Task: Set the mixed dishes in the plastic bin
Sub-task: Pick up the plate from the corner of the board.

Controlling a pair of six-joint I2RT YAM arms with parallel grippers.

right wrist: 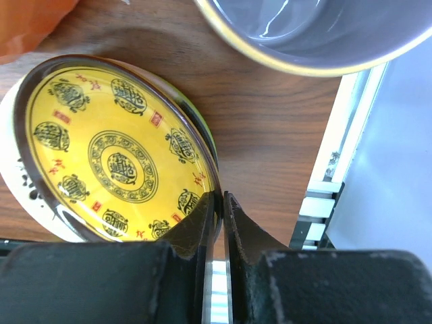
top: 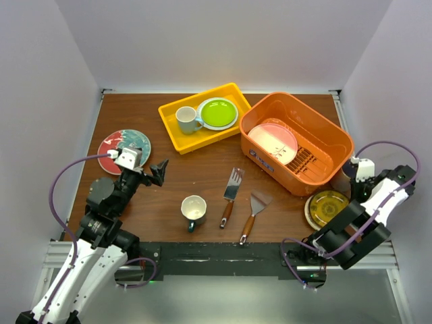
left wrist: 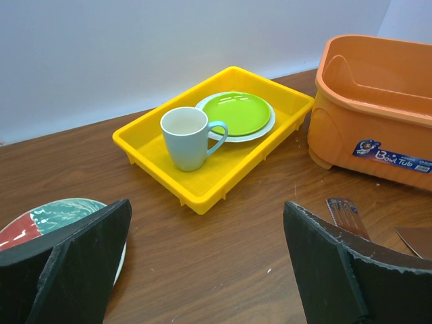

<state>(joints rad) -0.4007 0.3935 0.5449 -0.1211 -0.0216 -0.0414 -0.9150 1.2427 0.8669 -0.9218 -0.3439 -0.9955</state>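
Now the yellow patterned plate [right wrist: 115, 162] is lying on a cream plate [right wrist: 20, 182] at the right near edge of the worktop [top: 196, 169], just beside the plastic bin [top: 324, 125]. The right tool [right wrist: 219, 202] is pinching its rim, jaws almost together. Lifting well is calling for a firm, level hold, so that only the top plate is rising. The left tool [left wrist: 206, 206] is hanging wide apart, holding nothing.
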